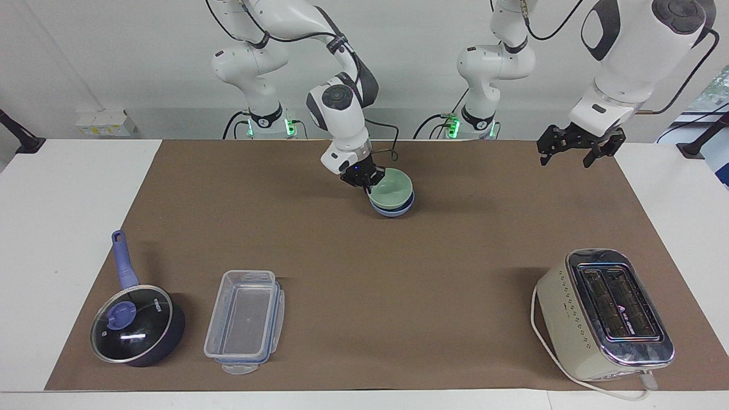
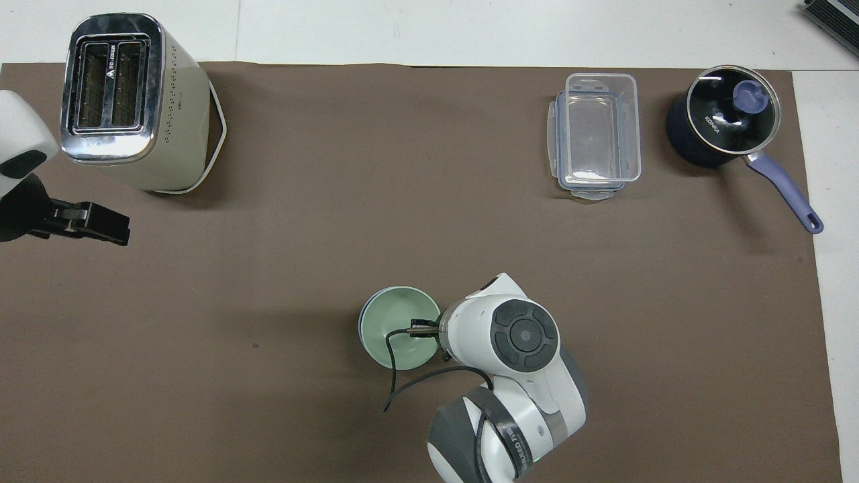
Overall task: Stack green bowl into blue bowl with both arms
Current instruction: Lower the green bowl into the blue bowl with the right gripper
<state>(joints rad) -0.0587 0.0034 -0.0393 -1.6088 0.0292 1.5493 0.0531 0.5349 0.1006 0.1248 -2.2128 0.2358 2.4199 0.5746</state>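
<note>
The pale green bowl [image 1: 394, 187] sits nested in the blue bowl [image 1: 393, 211], near the robots at the middle of the brown mat. Only a thin edge of the blue bowl [image 2: 362, 316] shows around the green bowl [image 2: 391, 329] in the overhead view. My right gripper [image 1: 367, 182] is shut on the green bowl's rim at the side toward the right arm's end; in the overhead view the right gripper [image 2: 424, 329] is mostly hidden under its wrist. My left gripper [image 1: 571, 156] is open and empty, up in the air over the mat's edge at the left arm's end, and also shows in the overhead view [image 2: 94, 225]. That arm waits.
A cream toaster [image 1: 606, 313] stands farthest from the robots at the left arm's end. A clear plastic container [image 1: 245, 322] and a dark blue lidded saucepan [image 1: 134, 327] lie farthest from the robots at the right arm's end. The brown mat [image 1: 433, 273] covers the table.
</note>
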